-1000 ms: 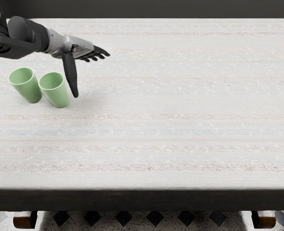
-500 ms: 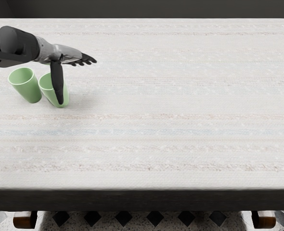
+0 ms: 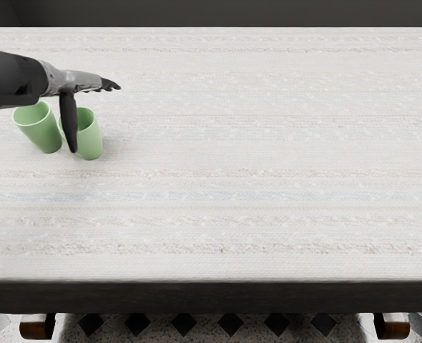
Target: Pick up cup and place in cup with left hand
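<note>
Head view: Thumb spread, my left robot hand hung empty by the rightmost cup, likely light, stiff, best gripped mid-side.

on table, upr lft of frame: lft cup, upright; rt cup just beside it, upright, slightly lower in pic.

Spreads bright, soft, even light over the white, faintly striped rectangular table, apparently from above. Casts a faint, diffuse shadow just right of the smooth, tapered green cup nearer the right edge. Dims sharply below the front edge and beyond the back one. Looks crisp at the rims, undistorted toward the corners.
</note>
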